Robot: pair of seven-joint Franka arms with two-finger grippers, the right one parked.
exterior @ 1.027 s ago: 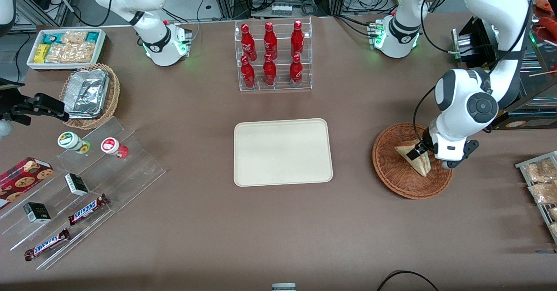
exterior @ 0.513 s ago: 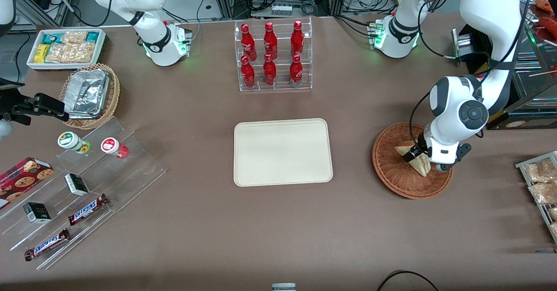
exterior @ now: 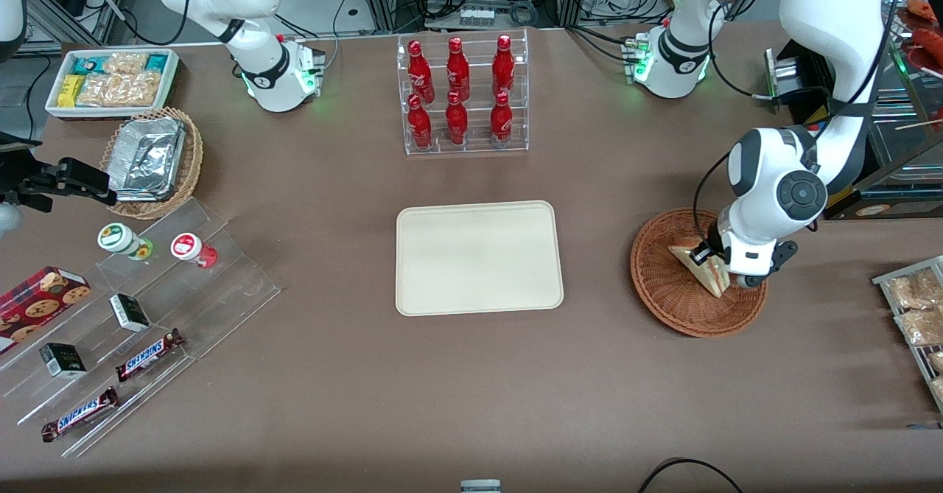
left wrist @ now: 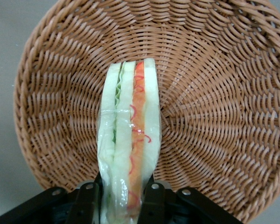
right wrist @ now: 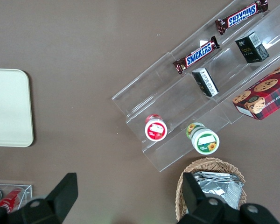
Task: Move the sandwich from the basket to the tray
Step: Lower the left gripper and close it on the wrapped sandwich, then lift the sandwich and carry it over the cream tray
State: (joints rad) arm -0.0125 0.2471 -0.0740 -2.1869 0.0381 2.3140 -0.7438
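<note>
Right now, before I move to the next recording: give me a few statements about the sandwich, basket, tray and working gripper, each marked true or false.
1. The gripper is shut on the sandwich. True.
2. The sandwich lies on the tray. False: it is over the basket, and the tray holds nothing.
3. The sandwich's filling edge shows green and red-orange layers. True.
4. The basket sits on the tray. False: it rests on the table beside the tray, toward the working arm's end.
5. The rack of red bottles is nearer the front camera than the tray. False: it is farther.
</note>
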